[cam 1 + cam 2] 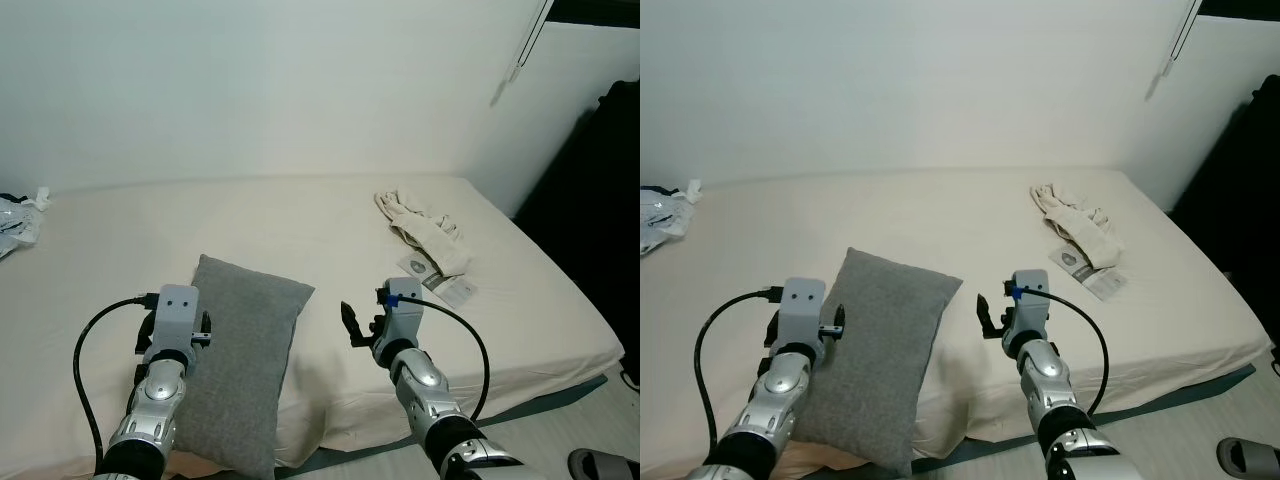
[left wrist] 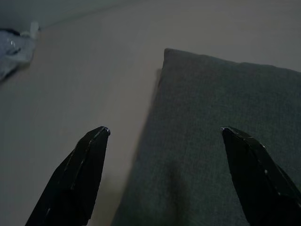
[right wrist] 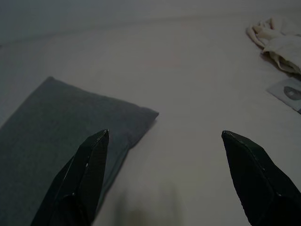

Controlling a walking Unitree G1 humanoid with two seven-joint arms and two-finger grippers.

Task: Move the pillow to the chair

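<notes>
Pillow (image 1: pixel 240 360): grey, woven fabric, rectangular. It is laid flat on the near part of the bed (image 1: pixel 300 215), with its near end reaching the mattress edge and its long side angled slightly to the robot's right.

Left gripper (image 2: pixel 164 136): held low over the left margin of the pillow. Its two black fingers (image 2: pixel 77 174) are spread wide, one above the bare sheet and the other above the grey fabric. Nothing is grasped.

Right gripper (image 3: pixel 164 136): held over the bare sheet just beside the pillow's right side, with the pillow's far right corner seen ahead of one finger. Its fingers (image 3: pixel 256 176) are likewise parted, with nothing between them.

Bed: covered by a cream sheet and set against a white wall (image 1: pixel 280 90).

Cream garment (image 1: pixel 425 228): crumpled, lying on the far right part of the bed, well apart from the pillow.

Printed card or packet (image 1: pixel 440 285): flat, lying just beside the garment on its near side.

Clear plastic wrapping (image 1: pixel 18 222): lying at the far left edge of the bed.

Dark slipper (image 1: pixel 600 465): seen on the floor at the bed's near right corner.
</notes>
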